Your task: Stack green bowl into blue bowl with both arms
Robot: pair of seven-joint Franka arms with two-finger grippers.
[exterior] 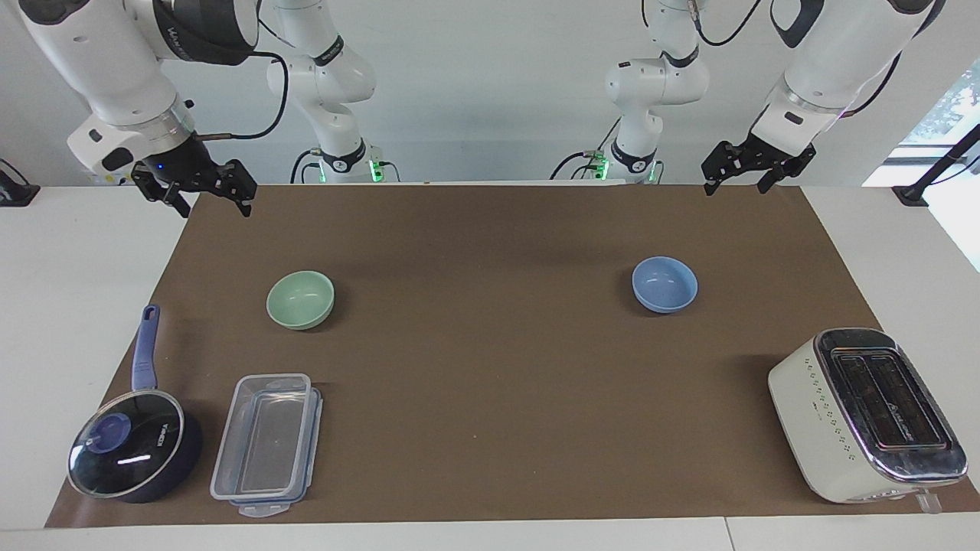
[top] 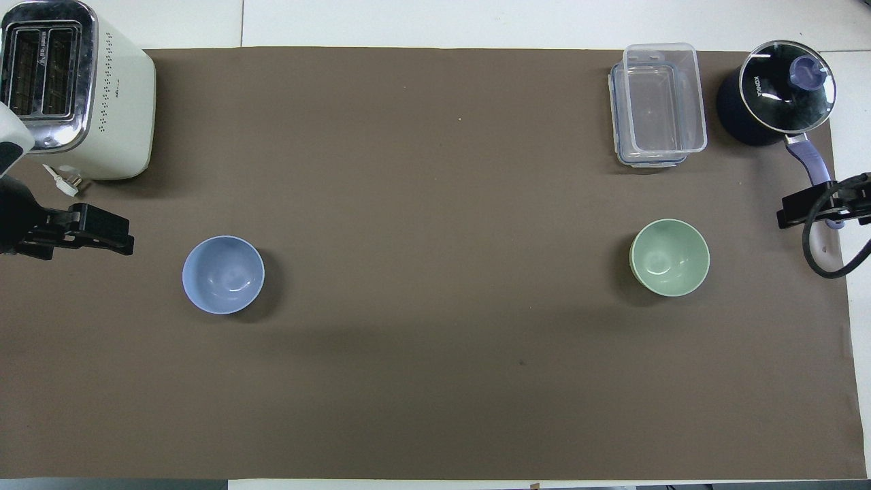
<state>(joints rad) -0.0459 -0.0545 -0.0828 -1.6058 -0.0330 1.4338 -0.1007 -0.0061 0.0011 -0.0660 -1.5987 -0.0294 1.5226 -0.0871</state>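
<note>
The green bowl [exterior: 300,299] and blue bowl [exterior: 664,284] sat upright, well apart on open tabletop [exterior: 490,367]; the left hand [exterior: 746,174] and right hand [exterior: 200,193] hung open.

Bright, even light; soft shadows, sharp focus throughout.

A white table [exterior: 69,306] carries a brown paper mat [exterior: 490,398]. On it: a pale mint-green bowl [exterior: 300,299] well to one side of the right gripper's fingers [exterior: 243,191], a periwinkle-blue bowl [exterior: 664,284] toward the left gripper's fingers [exterior: 712,172], plus a cream toaster [exterior: 857,417], clear plastic container [exterior: 268,440] and dark lidded saucepan [exterior: 130,455] (all well apart).
</note>
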